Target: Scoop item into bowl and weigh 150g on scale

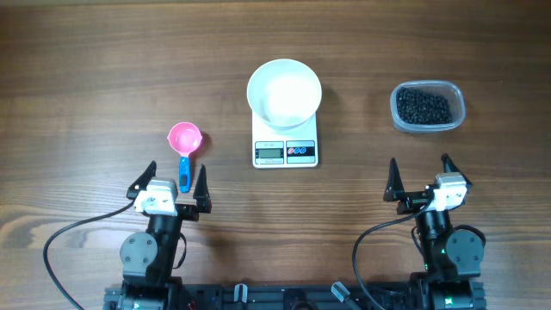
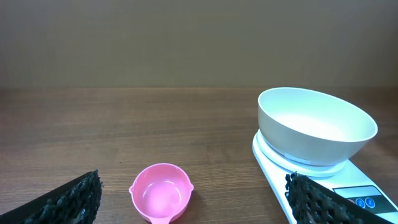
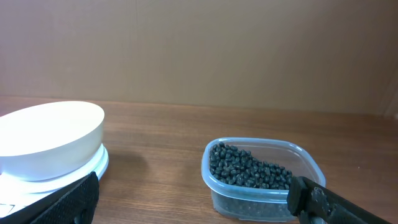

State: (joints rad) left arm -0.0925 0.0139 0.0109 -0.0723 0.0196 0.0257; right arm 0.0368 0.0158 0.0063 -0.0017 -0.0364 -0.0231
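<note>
The bowl (image 1: 284, 92) is seated on the scale (image 1: 286, 153); the beans (image 1: 423, 107) are held in a clear tub (image 1: 395, 110). The left pincer (image 1: 176, 170) and right pincer (image 1: 419, 164) are shown spread.

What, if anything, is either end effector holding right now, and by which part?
Nothing is held. The left end effector and right end effector are both wide open and empty; the pink scoop lies ungripped.

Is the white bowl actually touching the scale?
Touching. The left wrist view shows the bowl resting squarely on the scale, with no gap under its base.
</note>
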